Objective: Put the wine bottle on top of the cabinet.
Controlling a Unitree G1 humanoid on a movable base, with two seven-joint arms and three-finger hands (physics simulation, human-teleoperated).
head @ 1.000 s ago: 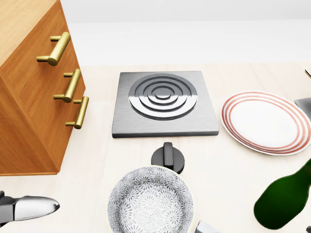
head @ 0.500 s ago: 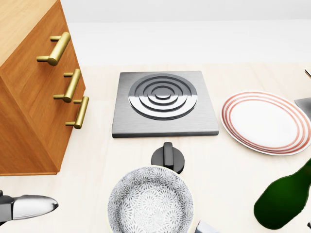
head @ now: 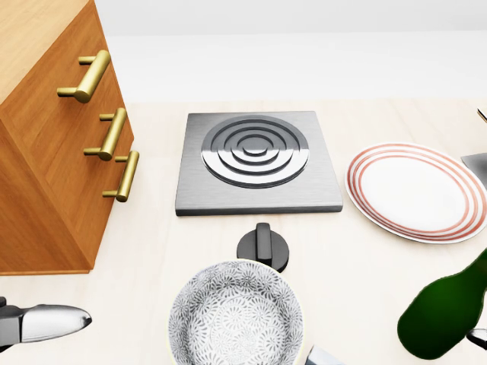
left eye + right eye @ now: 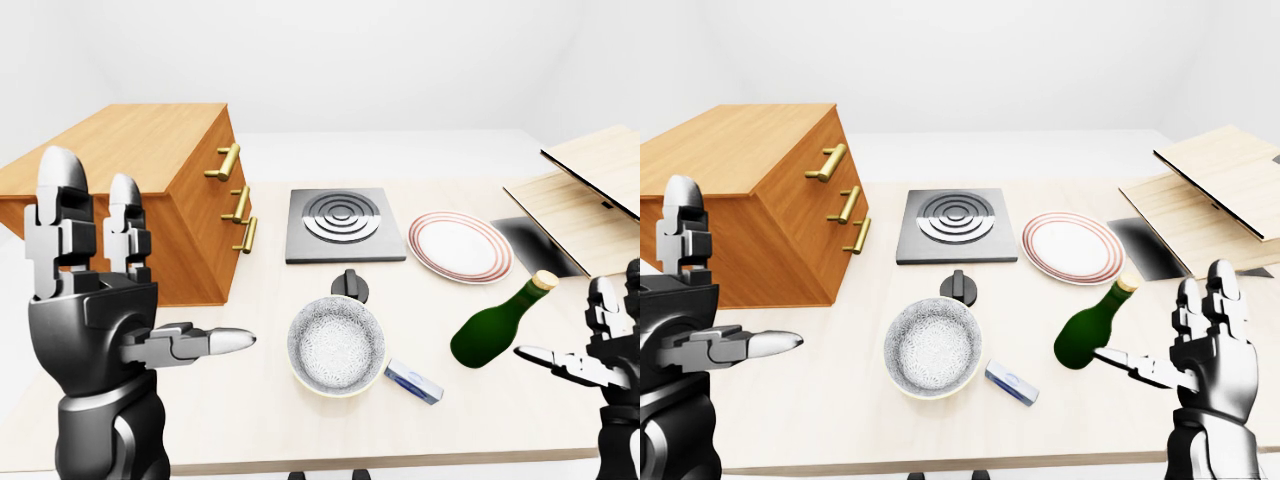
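Grey-metal right robot hand [image 4: 1200, 355] stands open and empty, thumb just beside the green wine bottle [image 4: 1091, 325] standing upright on the tabletop [image 4: 840, 400]. Left robot hand [image 4: 100, 310] is open, empty, near the wooden cabinet [image 4: 150, 190].

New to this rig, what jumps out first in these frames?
The two raised robot hands: the left hand fills the left of the left-eye view, fingers spread, and the right hand stands open at lower right of the right-eye view. Beside that hand stands the green wine bottle upright, untouched. The wooden cabinet with brass handles stands at upper left; the induction hob sits mid-table.
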